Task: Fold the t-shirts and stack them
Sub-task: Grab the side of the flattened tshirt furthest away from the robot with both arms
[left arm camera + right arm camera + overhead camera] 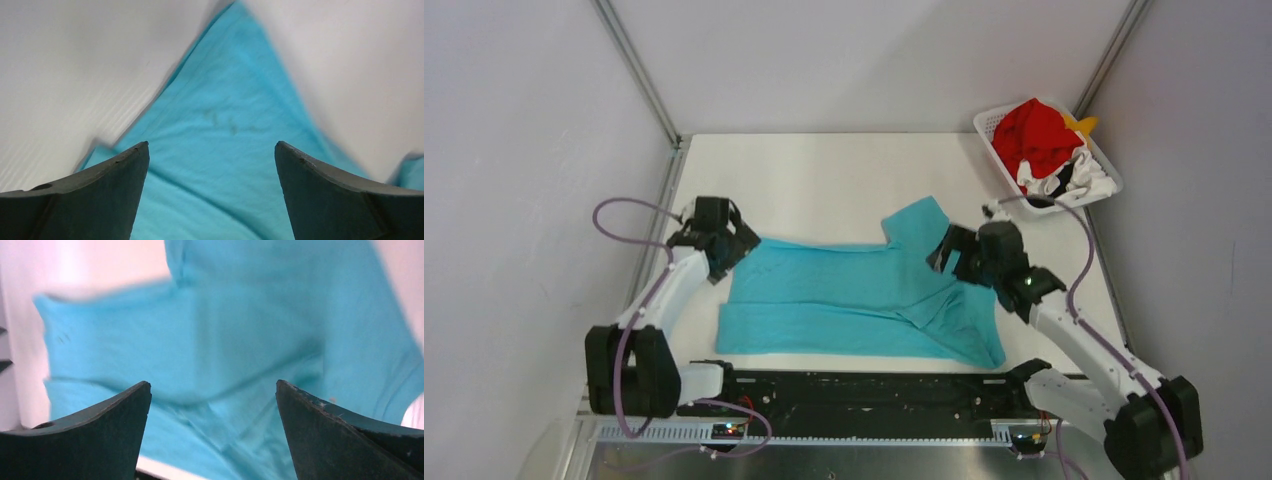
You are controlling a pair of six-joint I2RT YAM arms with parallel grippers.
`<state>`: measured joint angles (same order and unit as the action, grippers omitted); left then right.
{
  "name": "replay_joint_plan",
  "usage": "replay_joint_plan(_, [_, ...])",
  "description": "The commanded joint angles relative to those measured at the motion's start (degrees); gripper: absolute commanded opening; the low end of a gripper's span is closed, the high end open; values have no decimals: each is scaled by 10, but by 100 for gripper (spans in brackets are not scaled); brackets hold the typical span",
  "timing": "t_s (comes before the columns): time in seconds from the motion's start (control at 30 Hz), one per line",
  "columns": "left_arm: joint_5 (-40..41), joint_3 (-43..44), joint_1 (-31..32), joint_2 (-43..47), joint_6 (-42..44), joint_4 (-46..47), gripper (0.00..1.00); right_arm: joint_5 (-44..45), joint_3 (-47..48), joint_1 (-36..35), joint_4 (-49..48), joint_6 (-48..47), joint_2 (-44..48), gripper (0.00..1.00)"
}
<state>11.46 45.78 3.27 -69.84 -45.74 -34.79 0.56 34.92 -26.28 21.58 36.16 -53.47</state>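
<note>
We note the left arm (662, 295) bent at the elbow, reaching forward; the left hand (729, 250) points inward, jaws spread wide, empty. The right arm (1074, 335) reaches forward and inward; the right hand (944, 250) likewise stands wide and empty.

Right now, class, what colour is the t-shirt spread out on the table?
The t-shirt is plain teal, clearest in the top external view.

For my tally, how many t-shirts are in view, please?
4: the teal t-shirt lies on the table; the red t-shirt, white-and-black t-shirt and yellow t-shirt sit in the basket, which may hide more.
</note>
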Motion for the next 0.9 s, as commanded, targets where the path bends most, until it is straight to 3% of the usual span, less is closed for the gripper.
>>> replay_joint_plan(0.0, [12, 107, -15, -91, 25, 9, 100, -19, 96, 72, -78, -57, -106, 100])
replay_joint_plan(0.3, [-50, 303, -66, -343, 55, -16, 100, -78, 250, 122, -163, -112, -319, 99])
replay_joint_plan(0.6, [-91, 290, -72, -380, 54, -19, 95, -78, 256, 134, -168, -114, -356, 99])
replay_joint_plan(0.87, [-84, 260, -64, -376, 59, -19, 63, -97, 256, 134, -161, -107, -359, 99])
